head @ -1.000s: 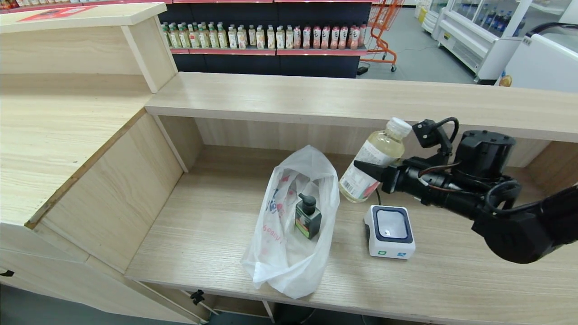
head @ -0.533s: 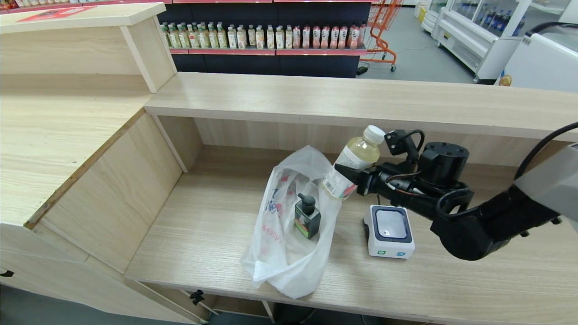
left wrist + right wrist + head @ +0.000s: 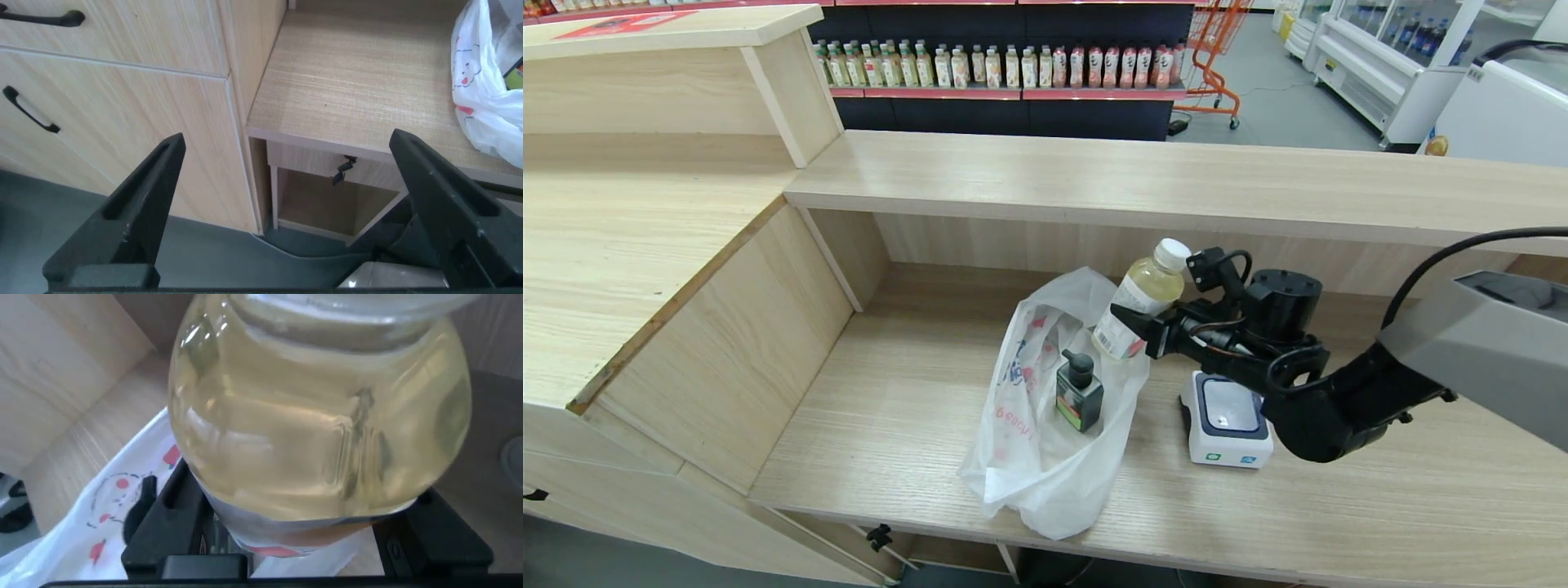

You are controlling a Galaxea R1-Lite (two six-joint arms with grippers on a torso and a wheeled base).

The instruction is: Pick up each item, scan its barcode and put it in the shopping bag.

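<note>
Pump bottle (image 3: 1079,394) stands in shopping bag (image 3: 1013,408), scanner (image 3: 1227,418) right.

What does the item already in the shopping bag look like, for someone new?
On the lower wooden counter, left of the white scanner, lies the open white shopping bag. Inside it stands a small dark pump bottle. Unlike the pale, white-capped drink bottle in the right end effector, it is squat, dark and pump-topped.

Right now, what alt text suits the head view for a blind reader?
The right gripper holds a tilted bottle of pale yellow drink above the rim of the shopping bag on a counter. A dark pump bottle stands in the bag; a white scanner sits beside it.
</note>
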